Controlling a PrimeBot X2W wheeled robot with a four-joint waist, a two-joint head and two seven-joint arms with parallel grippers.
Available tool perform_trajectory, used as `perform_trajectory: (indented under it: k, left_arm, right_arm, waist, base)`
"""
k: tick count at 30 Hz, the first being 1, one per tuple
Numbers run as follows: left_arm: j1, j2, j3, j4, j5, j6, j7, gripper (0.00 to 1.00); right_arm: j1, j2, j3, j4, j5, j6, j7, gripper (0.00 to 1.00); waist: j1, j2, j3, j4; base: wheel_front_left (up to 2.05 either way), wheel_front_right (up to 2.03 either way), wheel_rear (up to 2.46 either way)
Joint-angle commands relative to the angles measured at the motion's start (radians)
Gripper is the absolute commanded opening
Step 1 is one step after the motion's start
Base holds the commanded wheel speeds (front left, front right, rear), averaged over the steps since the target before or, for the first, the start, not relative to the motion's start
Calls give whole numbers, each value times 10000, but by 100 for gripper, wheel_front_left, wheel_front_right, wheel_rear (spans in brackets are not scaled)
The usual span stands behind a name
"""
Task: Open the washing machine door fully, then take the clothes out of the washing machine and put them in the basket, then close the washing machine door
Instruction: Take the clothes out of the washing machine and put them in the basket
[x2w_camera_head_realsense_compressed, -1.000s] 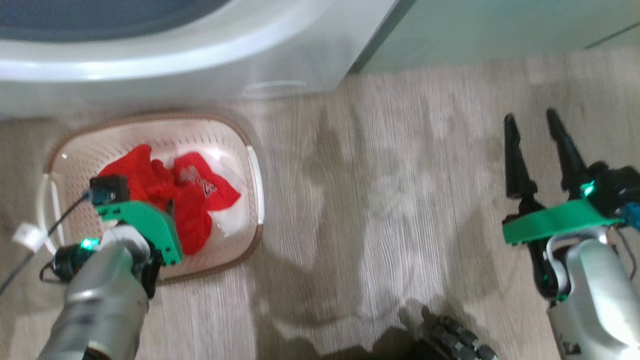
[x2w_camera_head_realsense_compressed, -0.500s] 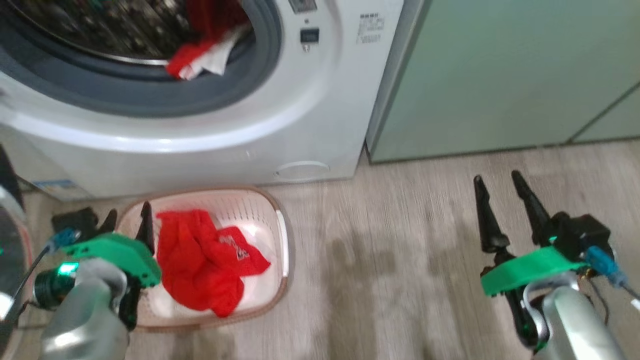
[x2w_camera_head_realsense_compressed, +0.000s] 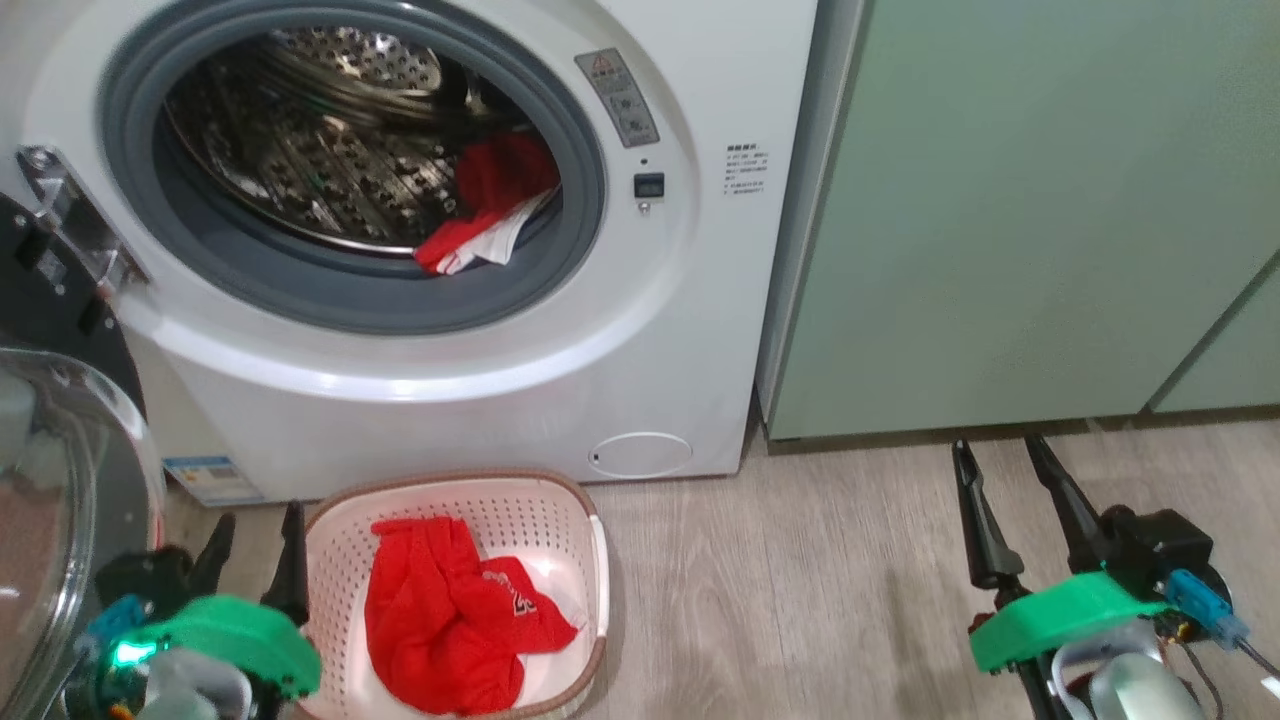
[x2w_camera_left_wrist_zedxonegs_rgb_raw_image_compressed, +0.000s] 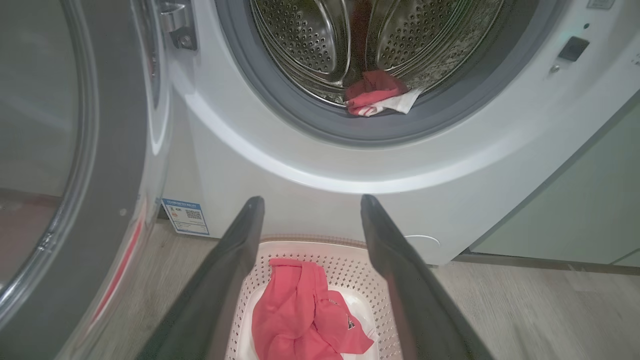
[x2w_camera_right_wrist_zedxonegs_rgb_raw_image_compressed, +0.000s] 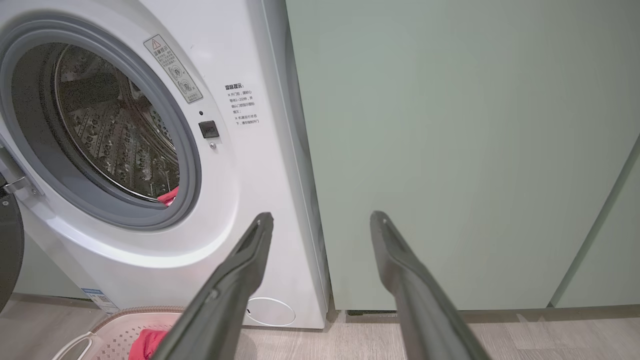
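Head view: a white front-loading washing machine (x2w_camera_head_realsense_compressed: 700, 300) stands on a pale wood floor (x2w_camera_head_realsense_compressed: 800, 580), with a pale green cabinet (x2w_camera_head_realsense_compressed: 1000, 200) just beside it on the right. The washing machine door (x2w_camera_head_realsense_compressed: 70, 480) stands open at the left, its clear glass bowl and black rim at the picture's left edge. Inside the steel drum (x2w_camera_head_realsense_compressed: 300, 150), a red-and-white garment (x2w_camera_head_realsense_compressed: 490, 215) lies at the lower right, its edge draped onto the grey rubber ring (x2w_camera_head_realsense_compressed: 330, 300). On the floor just in front of the machine sits the cream basket (x2w_camera_head_realsense_compressed: 520, 515), with crumpled red clothes (x2w_camera_head_realsense_compressed: 450, 625) inside it. The left tool (x2w_camera_head_realsense_compressed: 260, 518) is at the lower left, just beside the basket's left rim, its two dark fingers spread apart and holding nothing. The right tool (x2w_camera_head_realsense_compressed: 997, 450) is at the lower right, well apart from the basket, in front of the cabinet, its fingers likewise spread and empty. Left wrist view: the basket and its red clothes appear low between the left tool's fingers, with the open drum above.
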Motion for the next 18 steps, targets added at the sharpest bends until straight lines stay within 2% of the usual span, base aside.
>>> perform_trajectory:
  k: [1,8,18]
  left_arm:
    - [25,187,569,-616,107,-35,-104,100]
    - [914,65,1203,-1703,253,-56,-104,100]
    - [1221,-10,1265,-2052,175,-65,-104,100]
  right_arm:
    - [-15,32,125,-363,-94,65,-63,100]
    - [338,78,-33,-505,-277,65,-63,100]
    - [476,112,-150,-565,-311,65,-63,100]
  waist:
    - [1,-1,-244,9]
    - [1,-1,-592,7]
    - [1,-1,-762,11]
  base:
    - [0,0,0]
    - [0,0,0]
    - [0,0,0]
